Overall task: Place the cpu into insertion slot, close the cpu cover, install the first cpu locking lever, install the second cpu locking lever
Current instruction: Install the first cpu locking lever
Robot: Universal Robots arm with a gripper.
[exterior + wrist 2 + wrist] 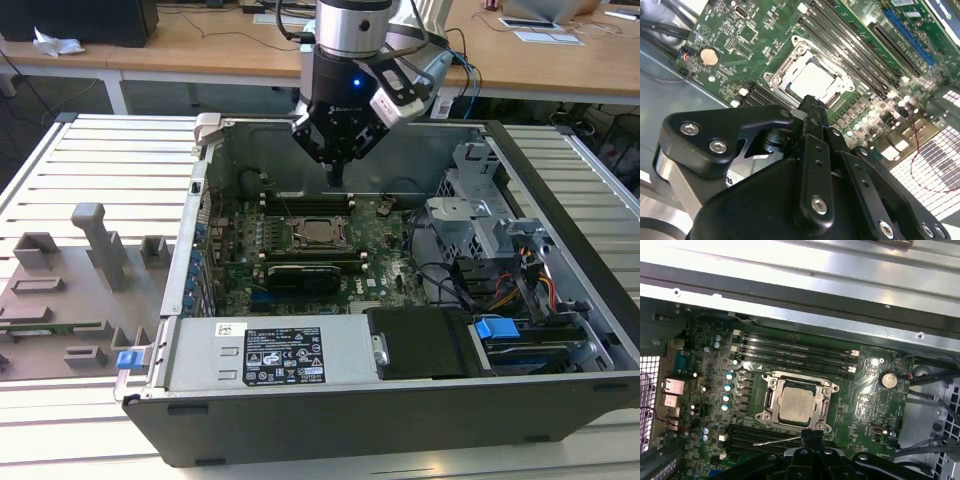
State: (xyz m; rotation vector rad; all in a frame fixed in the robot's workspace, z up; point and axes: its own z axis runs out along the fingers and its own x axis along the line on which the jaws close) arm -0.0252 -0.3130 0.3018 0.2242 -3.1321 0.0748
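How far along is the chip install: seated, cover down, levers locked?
Done: the chip sits in the socket and the cover lies flat over it. In hand: the gripper, shut, is at the end of a thin lever that sticks out loose beside the socket; whether it grips it is unclear. Left: that lever is not latched; the other lever's state I cannot tell.

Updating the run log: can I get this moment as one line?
cpu: in insertion slot | cpu cover: down over cpu | gripper: shut, at slot's edge
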